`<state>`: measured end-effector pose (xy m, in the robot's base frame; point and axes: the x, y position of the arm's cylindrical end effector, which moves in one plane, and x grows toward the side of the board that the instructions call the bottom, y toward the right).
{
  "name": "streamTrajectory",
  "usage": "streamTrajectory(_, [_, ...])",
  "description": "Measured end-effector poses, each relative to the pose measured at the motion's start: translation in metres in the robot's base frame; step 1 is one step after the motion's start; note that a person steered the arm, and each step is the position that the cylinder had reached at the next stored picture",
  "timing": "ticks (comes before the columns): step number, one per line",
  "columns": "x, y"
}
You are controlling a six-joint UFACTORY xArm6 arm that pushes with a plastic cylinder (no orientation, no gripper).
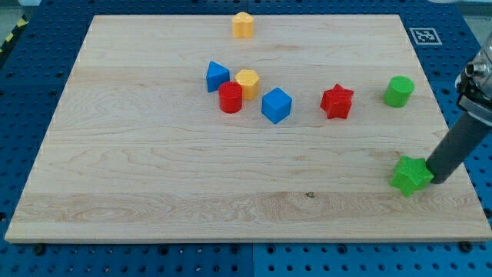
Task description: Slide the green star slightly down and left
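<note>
The green star [410, 175] lies near the view's bottom right of the wooden board [154, 169]. My tip [435, 180] is at the star's right edge, touching or almost touching it. The dark rod rises from there up and to the view's right.
A green cylinder [399, 91] sits above the star. A red star [337, 101] is left of it. A cluster of blue cube [277, 105], red cylinder [230, 98], yellow hexagon [247, 81] and blue triangle [217, 76] sits mid-board. A yellow block [243, 25] is at the top edge.
</note>
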<state>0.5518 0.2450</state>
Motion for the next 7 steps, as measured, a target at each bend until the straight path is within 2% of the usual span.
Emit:
streamTrajectory(1, [0.015,0.0])
streamTrajectory(3, [0.016,-0.003])
streamTrajectory(5, [-0.03,-0.004])
streamTrajectory(7, [-0.054,-0.067])
